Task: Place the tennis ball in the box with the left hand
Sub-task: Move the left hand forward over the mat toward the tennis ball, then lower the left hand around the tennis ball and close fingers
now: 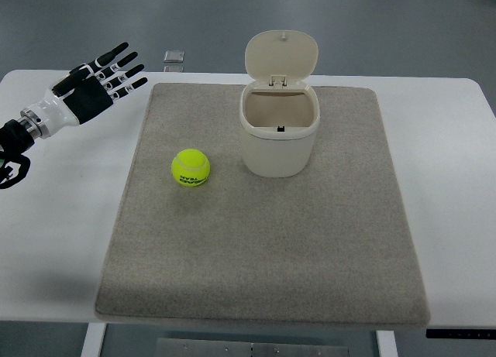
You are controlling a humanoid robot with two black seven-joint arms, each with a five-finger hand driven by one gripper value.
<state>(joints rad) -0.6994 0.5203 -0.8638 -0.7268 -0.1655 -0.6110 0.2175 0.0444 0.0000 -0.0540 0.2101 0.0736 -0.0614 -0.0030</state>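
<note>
Top view: your black-and-white fingered left hand [97,86] hovers over the bare white table [70,217] at the far left, fingers spread and holding nothing, well apart from the fuzzy yellow-green tennis ball [191,168]. The ball rests on the grey felt mat [263,256], near the left side of the cream plastic box [279,136] (its hinged lid stands open, and what shows of the inside holds no ball). Judged from this layout, nothing of the task is done yet: you have the reach, the grasp, the carry and the drop all ahead.
</note>
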